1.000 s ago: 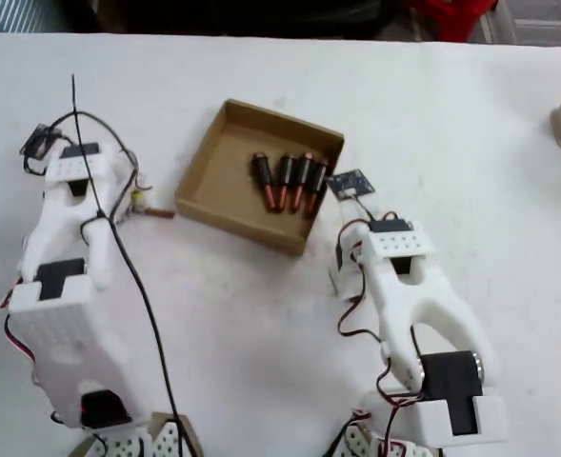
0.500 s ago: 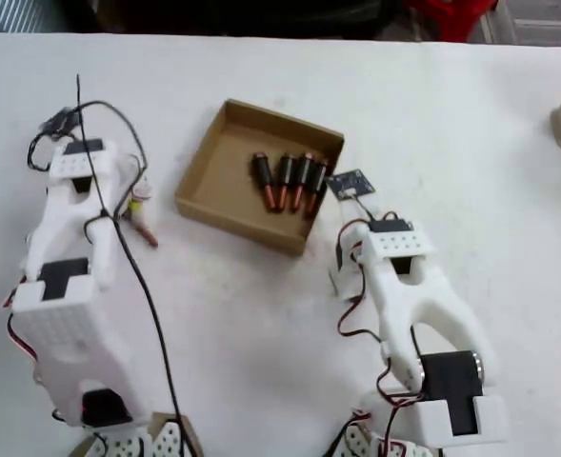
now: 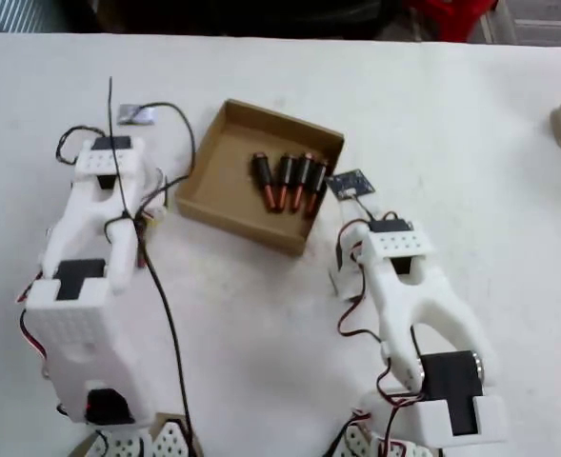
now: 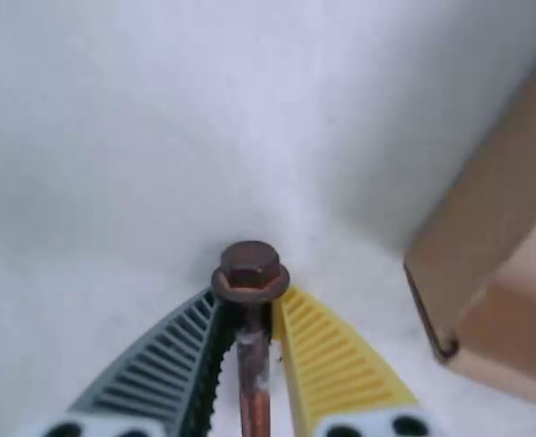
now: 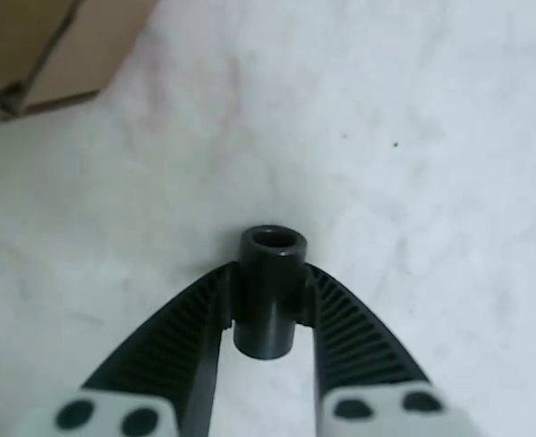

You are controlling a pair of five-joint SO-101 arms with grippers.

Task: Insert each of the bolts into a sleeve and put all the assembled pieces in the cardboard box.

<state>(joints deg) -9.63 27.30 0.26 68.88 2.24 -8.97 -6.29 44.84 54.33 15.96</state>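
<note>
Swung closer to the cardboard box [image 3: 215, 179], the left gripper [image 4: 249, 306] clamps one bolt [image 4: 250, 271].
The right gripper [image 5: 268, 274] pinches one sleeve [image 5: 269, 300] near a box corner; four assembled pieces [image 3: 290, 182] lie inside, toward the desk's [image 3: 261, 324] far edge.

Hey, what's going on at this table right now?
Two robot arms are mid-assembly. The left gripper grips a bolt beside the cardboard box; the right gripper grips a black sleeve near the box's other side. Four assembled pieces already lie in the box. This bolt is not yet in its sleeve.
</note>
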